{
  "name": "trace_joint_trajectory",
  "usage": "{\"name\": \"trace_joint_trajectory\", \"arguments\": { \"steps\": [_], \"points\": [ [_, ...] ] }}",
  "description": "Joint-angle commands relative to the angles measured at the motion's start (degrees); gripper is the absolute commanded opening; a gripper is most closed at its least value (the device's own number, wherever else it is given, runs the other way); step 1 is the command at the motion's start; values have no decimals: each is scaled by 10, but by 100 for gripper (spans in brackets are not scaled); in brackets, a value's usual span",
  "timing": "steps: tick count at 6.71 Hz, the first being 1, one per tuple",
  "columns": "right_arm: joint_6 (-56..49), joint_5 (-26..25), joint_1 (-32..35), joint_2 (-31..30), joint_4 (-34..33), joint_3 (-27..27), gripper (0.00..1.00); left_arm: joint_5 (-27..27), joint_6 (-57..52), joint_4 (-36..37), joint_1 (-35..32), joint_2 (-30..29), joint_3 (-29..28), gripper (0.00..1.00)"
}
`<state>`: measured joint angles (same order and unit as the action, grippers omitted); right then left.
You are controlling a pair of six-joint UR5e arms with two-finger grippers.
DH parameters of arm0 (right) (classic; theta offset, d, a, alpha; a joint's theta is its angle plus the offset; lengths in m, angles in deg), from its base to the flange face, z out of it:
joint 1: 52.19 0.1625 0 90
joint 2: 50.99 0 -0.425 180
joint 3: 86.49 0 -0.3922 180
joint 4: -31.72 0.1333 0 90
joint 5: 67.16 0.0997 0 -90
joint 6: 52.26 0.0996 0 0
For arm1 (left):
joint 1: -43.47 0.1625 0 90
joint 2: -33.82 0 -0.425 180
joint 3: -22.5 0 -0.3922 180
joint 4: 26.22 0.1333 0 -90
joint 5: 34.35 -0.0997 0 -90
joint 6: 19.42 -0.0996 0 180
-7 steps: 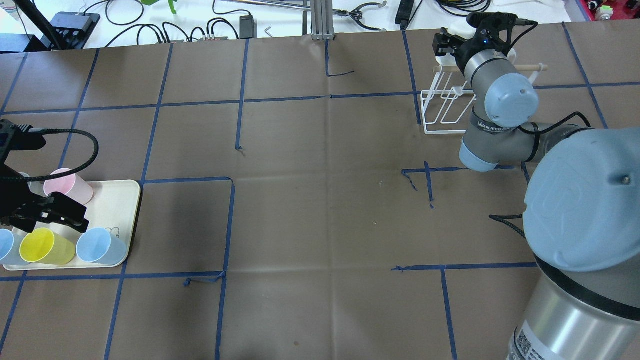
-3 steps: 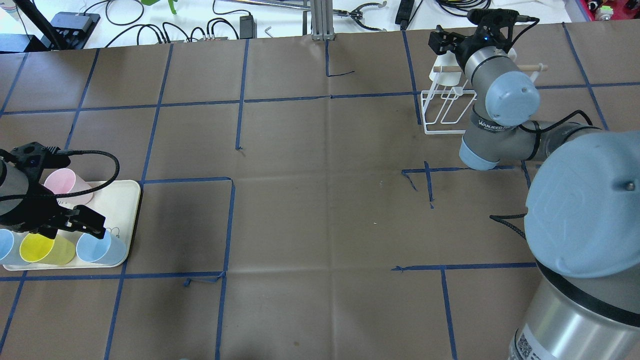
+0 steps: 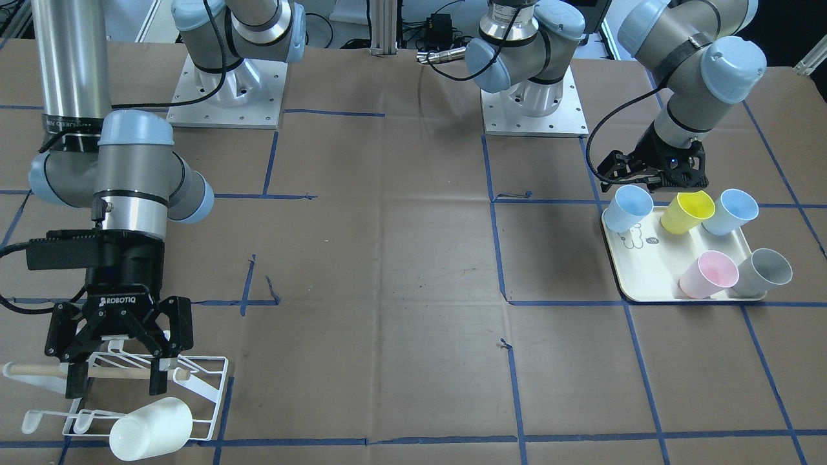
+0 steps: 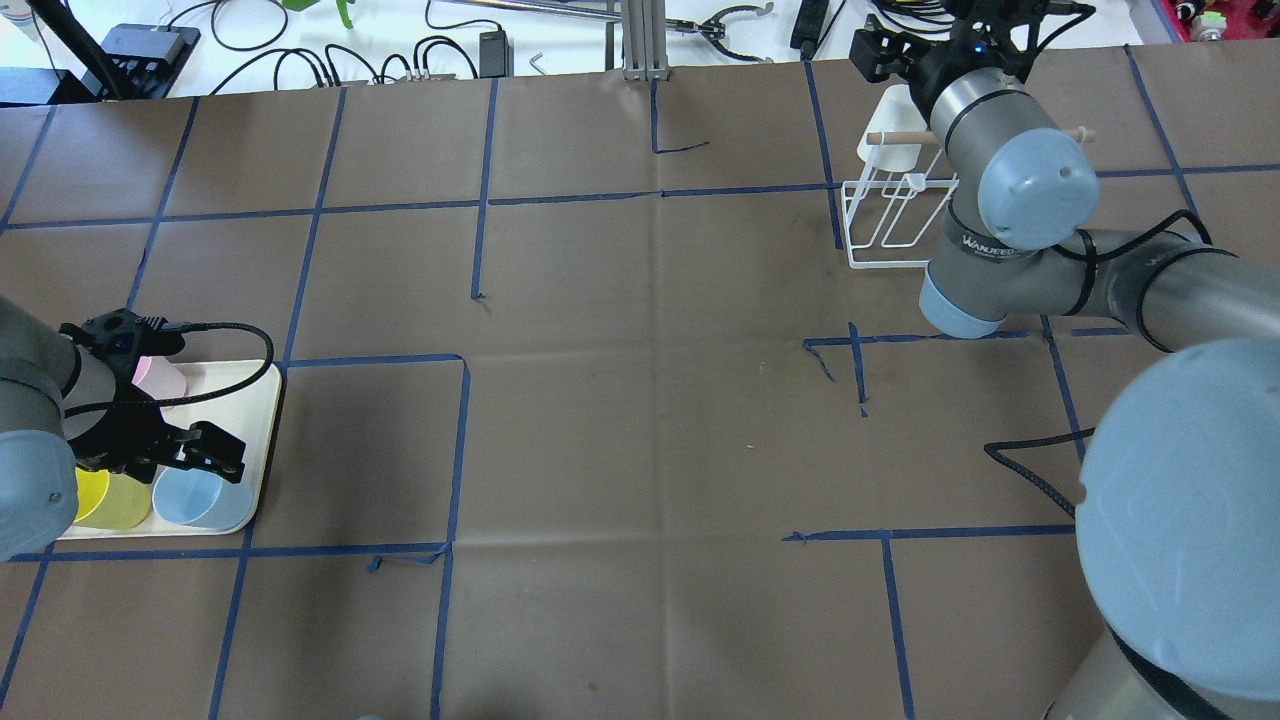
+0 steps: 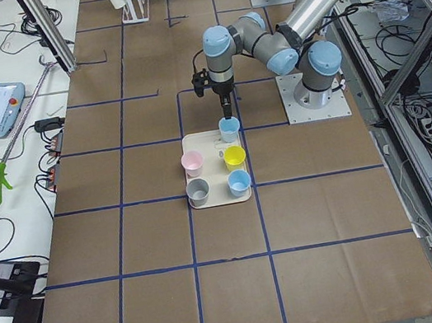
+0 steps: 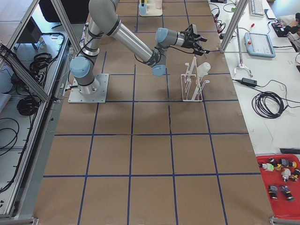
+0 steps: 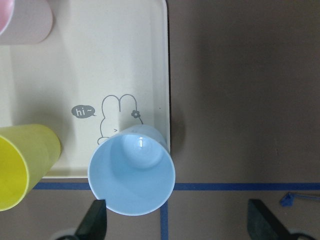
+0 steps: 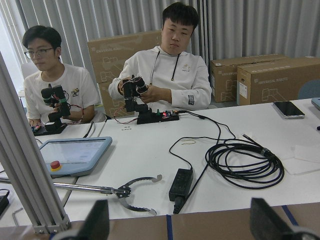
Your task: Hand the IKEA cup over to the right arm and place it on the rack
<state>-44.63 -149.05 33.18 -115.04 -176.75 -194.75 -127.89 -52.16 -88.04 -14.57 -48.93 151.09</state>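
Note:
A light blue cup (image 7: pixel 131 170) stands at the tray's near corner, next to a yellow cup (image 7: pixel 20 165). It also shows in the overhead view (image 4: pixel 200 497) and the front view (image 3: pixel 627 208). My left gripper (image 7: pixel 180 222) is open just above this cup, its fingertips (image 7: pixel 95 220) still higher than the rim. It shows in the overhead view too (image 4: pixel 190 458). My right gripper (image 3: pixel 117 385) is open and empty above the white wire rack (image 3: pixel 207 387). A white cup (image 3: pixel 150 428) hangs tilted on the rack's prongs.
The cream tray (image 3: pixel 646 271) also holds a second blue cup (image 3: pixel 731 210), a pink cup (image 3: pixel 709 274) and a grey cup (image 3: pixel 766 271). Cables and tools lie beyond the far table edge. Two operators sit there.
My left gripper has come down over the tray toward the light blue cup. My right gripper has drawn back from the white cup on the rack, toward the far edge.

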Motion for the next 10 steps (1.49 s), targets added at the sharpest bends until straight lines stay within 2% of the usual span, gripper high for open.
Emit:
{"name": "trace_joint_trajectory", "arguments": {
  "steps": [1, 2, 3, 5, 6, 7, 8, 9, 10],
  "points": [
    [127, 4, 29, -97, 1, -74, 100, -2, 0, 25, 0, -35, 3, 99],
    [196, 11, 49, -131, 1, -97, 100, -2, 0, 26, 0, -45, 3, 99],
    [281, 44, 72, -151, -4, -118, 100, -4, 0, 24, 0, -53, 4, 99],
    [489, 59, 113, -162, -11, -147, 100, -8, 2, 20, 4, -55, 13, 96],
    [627, 64, 127, -161, -12, -158, 100, -29, 2, 20, 4, -55, 13, 69],
    [724, 64, 130, -159, -66, -159, 100, -39, 2, 19, 4, -55, 13, 33],
    [781, 63, 130, -155, -105, -159, 100, -39, 1, 19, 4, -54, 13, 10],
    [822, 63, 130, -156, -107, -159, 100, -38, -1, 20, 4, -54, 11, 0],
    [843, 59, 131, -157, -103, -160, 100, -38, -5, 26, 4, -52, 3, 0]
  ]
}}
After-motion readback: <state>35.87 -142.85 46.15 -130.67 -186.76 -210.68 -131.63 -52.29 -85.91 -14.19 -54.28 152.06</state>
